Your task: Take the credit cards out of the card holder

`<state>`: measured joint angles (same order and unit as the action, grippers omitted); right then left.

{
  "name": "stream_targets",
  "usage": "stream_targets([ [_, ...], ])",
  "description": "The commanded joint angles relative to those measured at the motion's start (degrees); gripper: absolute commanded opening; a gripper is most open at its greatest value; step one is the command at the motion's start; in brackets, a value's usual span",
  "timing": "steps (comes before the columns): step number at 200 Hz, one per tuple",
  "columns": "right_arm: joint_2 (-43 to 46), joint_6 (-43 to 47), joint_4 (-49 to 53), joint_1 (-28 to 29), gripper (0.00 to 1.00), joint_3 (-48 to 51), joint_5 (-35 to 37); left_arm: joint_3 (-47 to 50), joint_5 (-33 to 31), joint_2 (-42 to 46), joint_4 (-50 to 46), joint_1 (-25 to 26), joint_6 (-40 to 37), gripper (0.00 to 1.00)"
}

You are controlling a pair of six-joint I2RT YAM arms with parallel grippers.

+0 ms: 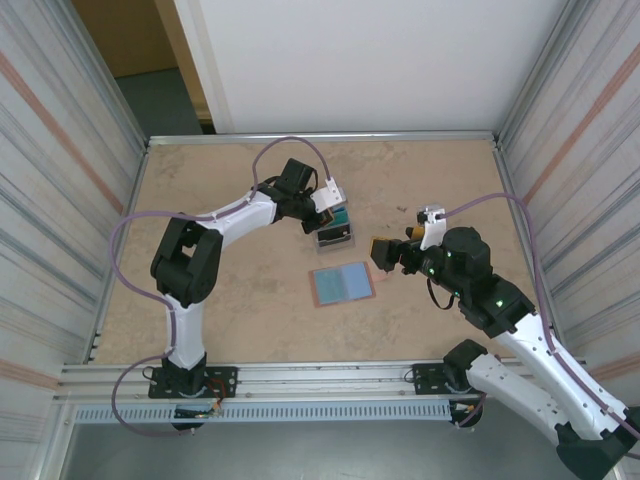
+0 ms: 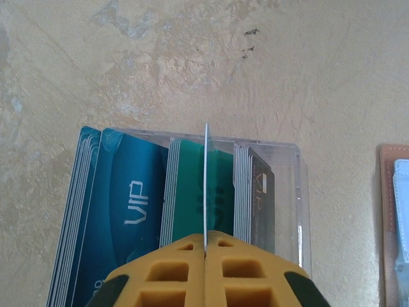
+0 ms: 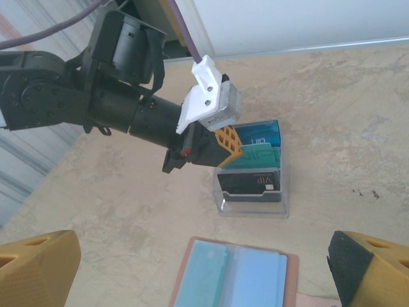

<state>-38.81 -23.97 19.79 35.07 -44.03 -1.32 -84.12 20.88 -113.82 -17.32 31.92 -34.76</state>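
While the left gripper (image 2: 206, 248) clamped one card (image 2: 206, 173) edge-on over the clear stand (image 2: 284, 160) (more cards (image 2: 131, 204) slotted inside it), the right gripper (image 1: 384, 254) hung wide open just beside the wallet (image 1: 342, 283), which lay open flat on the table (image 1: 450, 180) near the stand.

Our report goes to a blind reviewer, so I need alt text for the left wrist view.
The left tool is shut on a thin card seen edge-on, over a clear stand holding blue, green and dark cards. The stand sits on a beige table; a wallet edge shows at right.
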Motion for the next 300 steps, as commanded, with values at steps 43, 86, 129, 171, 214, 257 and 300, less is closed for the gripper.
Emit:
stream_targets([
  [43,-0.7,-1.0,-0.2,-0.5,0.99,-0.1,-0.7,-1.7,-2.7,-1.5,-2.5,-0.7,-1.5,0.04],
  [86,-0.9,-1.1,-0.3,-0.5,0.99,0.0,-1.2,-2.2,-2.5,-1.6,-2.6,-0.7,-1.1,0.15],
  [129,-1.1,-1.3,0.2,-0.5,0.99,-0.3,-0.9,-2.5,-2.3,-0.4,-2.1,-0.6,-0.2,0.24],
  [171,-2.6,-1.5,1.0,-0.5,0.99,-0.4,-0.8,-1.1,-2.5,3.7,-1.4,-0.3,0.9,0.25],
  [214,-8.5,-2.4,3.7,-0.4,0.99,-2.3,-0.3,5.2,-4.2,12.2,2.0,0.1,6.5,0.69],
  [257,-14.9,-2.9,4.3,2.6,0.99,-3.1,2.5,21.3,-16.0,25.1,14.3,1.8,17.2,0.99],
  [300,-22.6,-2.7,5.2,7.0,0.96,-4.9,4.7,36.8,-32.9,37.1,22.8,6.3,28.8,0.99],
])
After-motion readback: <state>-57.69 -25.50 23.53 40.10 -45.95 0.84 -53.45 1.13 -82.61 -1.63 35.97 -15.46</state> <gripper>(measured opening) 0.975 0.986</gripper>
